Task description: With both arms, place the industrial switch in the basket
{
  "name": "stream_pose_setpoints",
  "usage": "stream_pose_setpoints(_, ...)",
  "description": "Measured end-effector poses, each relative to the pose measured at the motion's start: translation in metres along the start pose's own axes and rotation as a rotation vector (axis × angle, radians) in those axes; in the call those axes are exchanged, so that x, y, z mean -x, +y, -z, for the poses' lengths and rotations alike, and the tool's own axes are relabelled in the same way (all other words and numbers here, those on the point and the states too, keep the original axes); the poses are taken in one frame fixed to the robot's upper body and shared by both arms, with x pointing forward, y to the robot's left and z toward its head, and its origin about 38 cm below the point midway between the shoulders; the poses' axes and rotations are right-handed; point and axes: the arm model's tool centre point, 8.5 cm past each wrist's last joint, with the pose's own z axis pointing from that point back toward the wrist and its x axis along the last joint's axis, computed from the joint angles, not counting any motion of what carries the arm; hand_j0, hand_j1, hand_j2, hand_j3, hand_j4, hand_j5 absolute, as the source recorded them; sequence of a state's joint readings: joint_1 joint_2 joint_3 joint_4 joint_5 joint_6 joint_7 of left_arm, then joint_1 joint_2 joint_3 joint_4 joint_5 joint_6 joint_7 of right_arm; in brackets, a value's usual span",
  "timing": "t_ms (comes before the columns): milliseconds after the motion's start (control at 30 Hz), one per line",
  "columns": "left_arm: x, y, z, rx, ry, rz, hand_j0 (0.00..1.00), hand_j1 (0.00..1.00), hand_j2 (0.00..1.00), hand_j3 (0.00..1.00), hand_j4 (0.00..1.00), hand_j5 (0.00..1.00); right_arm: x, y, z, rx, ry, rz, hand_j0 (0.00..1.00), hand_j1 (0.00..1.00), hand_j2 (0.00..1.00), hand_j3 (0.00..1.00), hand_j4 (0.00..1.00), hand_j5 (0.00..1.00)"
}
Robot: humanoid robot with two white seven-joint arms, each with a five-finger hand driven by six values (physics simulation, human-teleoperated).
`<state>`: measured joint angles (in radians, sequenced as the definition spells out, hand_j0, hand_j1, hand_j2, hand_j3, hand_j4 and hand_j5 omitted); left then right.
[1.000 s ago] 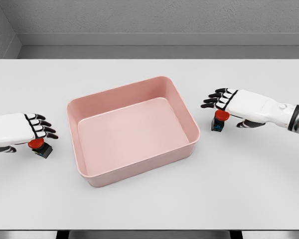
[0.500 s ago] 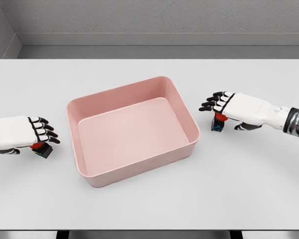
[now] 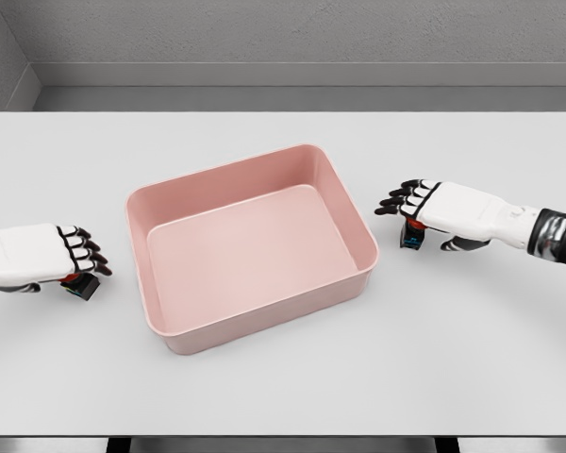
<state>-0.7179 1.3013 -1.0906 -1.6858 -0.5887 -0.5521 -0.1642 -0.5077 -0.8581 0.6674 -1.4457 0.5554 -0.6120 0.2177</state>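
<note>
Two small industrial switches with black bodies and red caps stand on the white table. One switch is left of the pink basket and the other switch is right of it. My left hand lies palm-down over the left switch and hides most of its red cap. My right hand covers the top of the right switch in the same way. Both hands have their fingers stretched out toward the basket, not curled round the switches. The basket holds nothing.
The table is white and wide, with a grey wall behind its far edge. The basket sits between the two hands, slightly turned, with walls higher than the switches.
Both hands have sunk lower onto their switches. The red caps are now nearly hidden. Switches and basket have not moved.
</note>
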Motion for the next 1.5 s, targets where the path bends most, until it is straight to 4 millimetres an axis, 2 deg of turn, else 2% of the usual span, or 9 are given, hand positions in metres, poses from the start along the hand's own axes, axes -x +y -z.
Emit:
stream_pose_setpoints(133,0.000,0.000,-0.002,0.002,0.000,0.001,0.83,0.83,0.83,0.83,0.83,0.83,-0.001,0.001,0.003,0.001,-0.002,-0.004,0.93,0.93,0.93,0.93,0.93,0.93)
stream_pose_setpoints(367,0.000,0.004,-0.006,-0.006,-0.013,0.010,0.83,0.83,0.83,0.83,0.83,0.83,-0.002,0.001,0.005,0.003,-0.005,-0.005,0.82,0.82,0.82,0.82,0.82,0.82)
stream_pose_setpoints(467,-0.003,0.005,-0.006,-0.008,-0.035,0.014,0.83,0.83,0.83,0.83,0.83,0.83,-0.002,0.001,0.005,0.003,-0.003,-0.006,0.81,0.81,0.81,0.81,0.81,0.81)
stream_pose_setpoints(500,-0.003,0.005,-0.007,-0.009,-0.038,0.015,0.83,0.83,0.83,0.83,0.83,0.83,-0.002,0.001,0.005,0.002,-0.002,-0.008,0.77,0.77,0.77,0.77,0.77,0.77)
stream_pose_setpoints(600,-0.002,0.007,-0.008,-0.012,-0.039,0.021,0.83,0.83,0.83,0.83,0.83,0.83,-0.001,0.001,0.004,0.001,0.000,-0.013,0.76,0.76,0.76,0.76,0.76,0.76)
stream_pose_setpoints(700,0.000,0.007,-0.011,-0.010,-0.033,0.022,0.83,0.83,0.83,0.83,0.83,0.83,-0.001,0.001,0.004,0.001,0.001,-0.015,0.70,0.70,0.70,0.70,0.70,0.70)
stream_pose_setpoints(767,0.000,0.007,-0.012,-0.009,-0.031,0.023,0.79,0.79,0.79,0.79,0.79,0.79,-0.001,0.001,0.005,0.001,0.001,-0.015,0.68,0.68,0.68,0.68,0.68,0.68)
stream_pose_setpoints(1100,0.002,0.006,-0.016,-0.002,-0.025,0.023,0.74,0.74,0.74,0.74,0.74,0.74,-0.001,0.002,0.005,-0.003,0.001,-0.020,0.56,0.56,0.56,0.56,0.56,0.56)
stream_pose_setpoints(1500,0.000,0.006,-0.012,-0.005,-0.034,0.020,0.72,0.72,0.72,0.72,0.72,0.72,0.002,-0.006,0.002,0.012,0.011,-0.030,0.53,0.53,0.53,0.53,0.53,0.53)
